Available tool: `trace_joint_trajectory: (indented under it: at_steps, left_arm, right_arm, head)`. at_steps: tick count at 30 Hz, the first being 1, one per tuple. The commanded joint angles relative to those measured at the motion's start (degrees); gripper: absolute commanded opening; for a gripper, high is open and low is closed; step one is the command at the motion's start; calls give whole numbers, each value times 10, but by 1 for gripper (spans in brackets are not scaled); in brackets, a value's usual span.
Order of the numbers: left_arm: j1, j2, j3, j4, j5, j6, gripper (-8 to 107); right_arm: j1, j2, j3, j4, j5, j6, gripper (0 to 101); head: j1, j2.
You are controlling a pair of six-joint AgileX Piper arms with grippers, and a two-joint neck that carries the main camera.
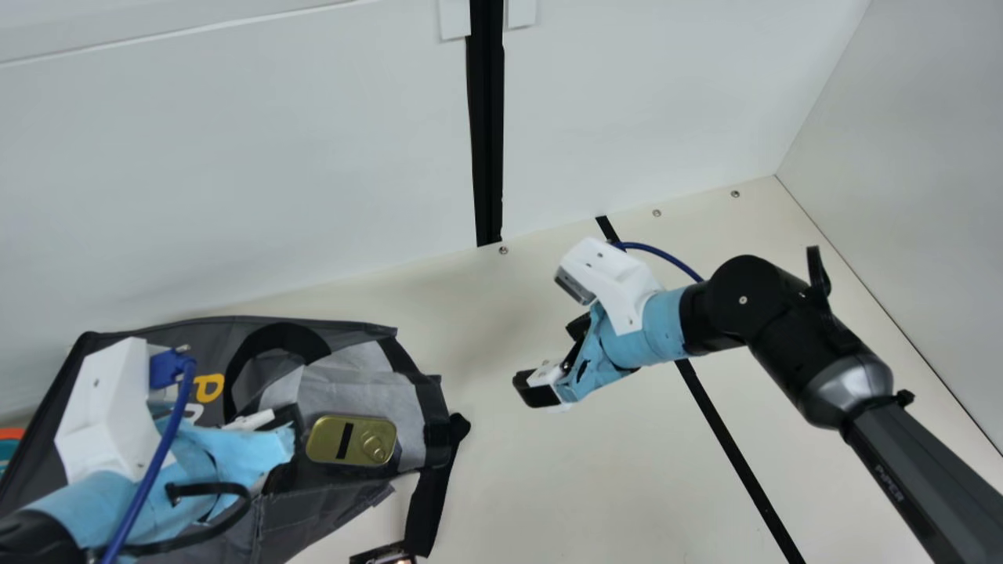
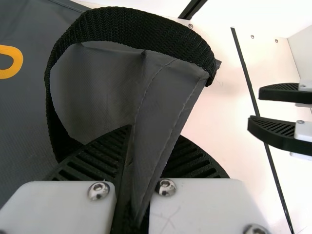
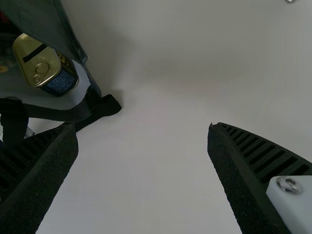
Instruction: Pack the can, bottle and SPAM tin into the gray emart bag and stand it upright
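My left arm (image 1: 35,529) slants in from the main view's lower left, left hand (image 1: 274,448) clamped, ribbed fingers (image 2: 100,158) pressed close. My right arm (image 1: 791,345) bends at its black joint, right hand (image 1: 553,359) spread wide.

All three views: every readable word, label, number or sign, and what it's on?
"PiPER": right arm.
Gray emart bag: yellow and white lettering, partly hidden, no whole word readable.
SPAM tin: print on its side, too small to read.
Right wrist camera: small mark, too small.
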Motion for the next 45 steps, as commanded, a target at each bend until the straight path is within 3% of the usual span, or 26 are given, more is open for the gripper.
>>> trace_joint_trajectory:
  at_steps: [1, 19, 45]
  left_arm:
    - [0, 0, 0, 0, 0, 0, -8]
    - [0, 0, 0, 0, 0, 0, -8]
    - [0, 0, 0, 0, 0, 0, -8]
  right_arm:
    - [4, 6, 0, 12, 1, -7, 95]
    - [58, 77, -10, 92, -2, -63, 95]
    - [132, 182, -52, 190, -25, -94, 95]
  head:
    - [-13, 0]
    - [-13, 0]
    - [-13, 0]
